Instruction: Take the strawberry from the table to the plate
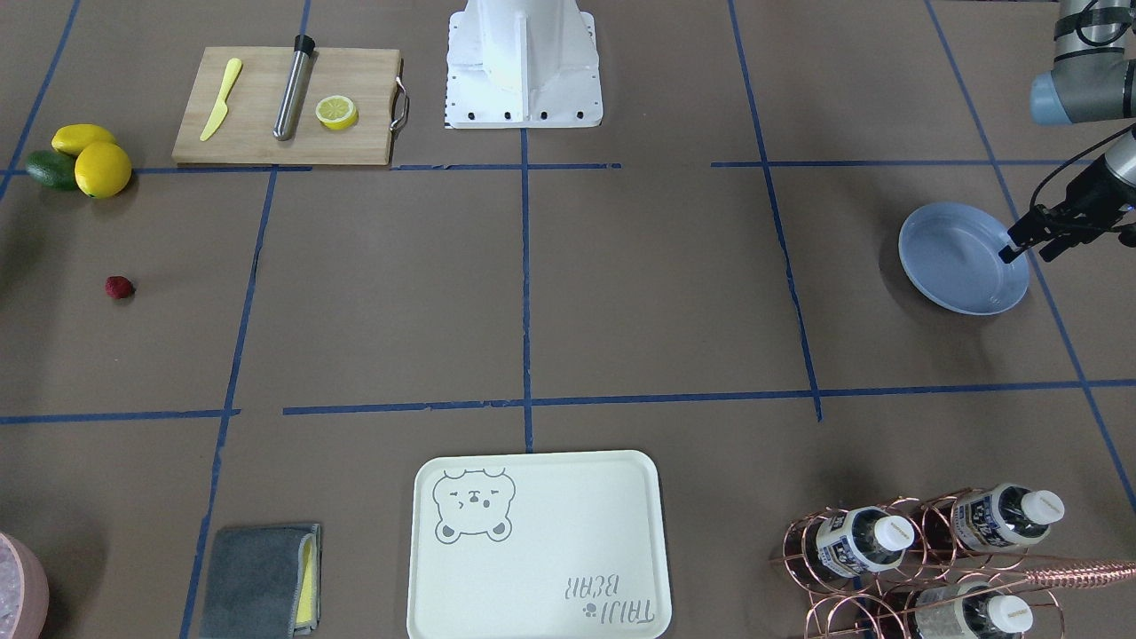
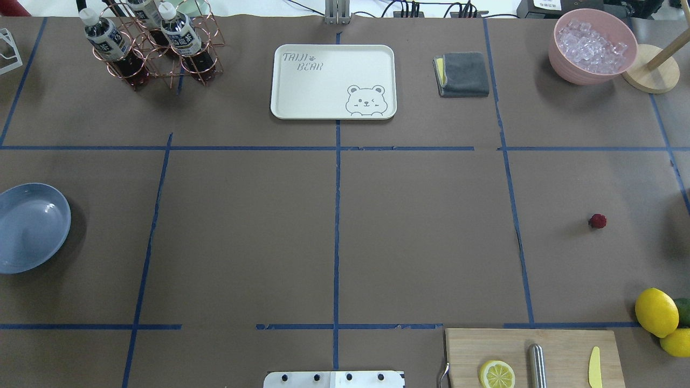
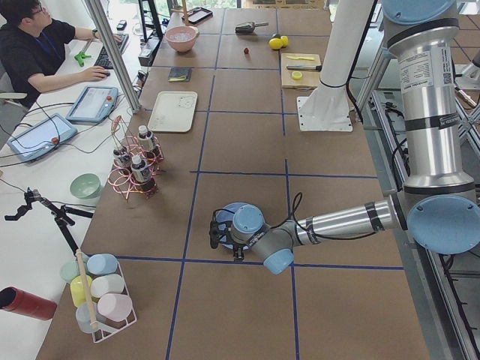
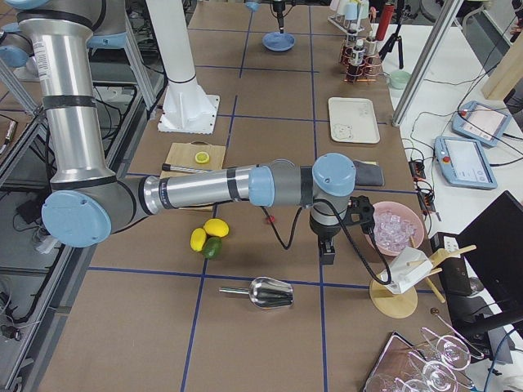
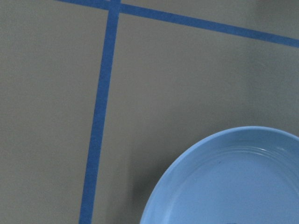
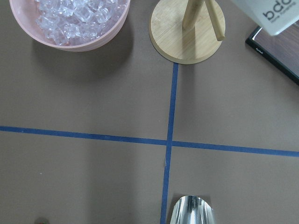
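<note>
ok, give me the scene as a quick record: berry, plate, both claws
strawberry: lying on the table, apart from the lemons, nothing touching it
plate: empty, at the opposite end of the table from the strawberry
left claw: open, empty, above the plate's rim
right claw: near the ice bowl; open
task: pick not yet done

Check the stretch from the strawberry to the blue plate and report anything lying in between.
Nothing visible does. Between the small dark red strawberry and the round light blue plastic plate, the brown paper-covered table shows only flat blue tape lines.
</note>
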Robot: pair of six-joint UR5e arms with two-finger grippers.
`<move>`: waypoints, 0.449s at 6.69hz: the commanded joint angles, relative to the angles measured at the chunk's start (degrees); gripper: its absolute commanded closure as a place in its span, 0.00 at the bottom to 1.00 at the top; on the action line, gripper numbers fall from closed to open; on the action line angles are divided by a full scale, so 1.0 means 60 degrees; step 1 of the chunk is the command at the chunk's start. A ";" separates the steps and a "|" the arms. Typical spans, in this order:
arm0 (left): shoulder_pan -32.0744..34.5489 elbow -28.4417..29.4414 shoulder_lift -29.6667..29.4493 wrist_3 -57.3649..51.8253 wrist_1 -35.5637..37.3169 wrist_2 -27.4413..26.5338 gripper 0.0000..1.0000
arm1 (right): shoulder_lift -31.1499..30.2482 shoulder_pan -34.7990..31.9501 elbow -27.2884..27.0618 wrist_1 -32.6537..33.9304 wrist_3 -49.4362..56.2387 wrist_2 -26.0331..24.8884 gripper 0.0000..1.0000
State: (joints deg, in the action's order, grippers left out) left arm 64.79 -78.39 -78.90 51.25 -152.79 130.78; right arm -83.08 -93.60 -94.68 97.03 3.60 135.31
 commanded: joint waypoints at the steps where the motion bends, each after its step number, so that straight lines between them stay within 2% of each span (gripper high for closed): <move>1: -0.0105 0.0072 0.0010 0.0013 0.0050 -0.0029 0.28 | 0.0005 0.0000 -0.0025 0.0000 0.0000 0.0007 0.00; 3: -0.0295 0.0087 0.0010 0.0013 0.0050 -0.0087 0.29 | 0.0019 0.0000 -0.0025 0.0000 0.0000 0.0007 0.00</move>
State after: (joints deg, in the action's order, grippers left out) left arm 63.69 -77.96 -78.84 51.32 -152.51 130.53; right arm -83.00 -93.60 -94.82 97.03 3.60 135.35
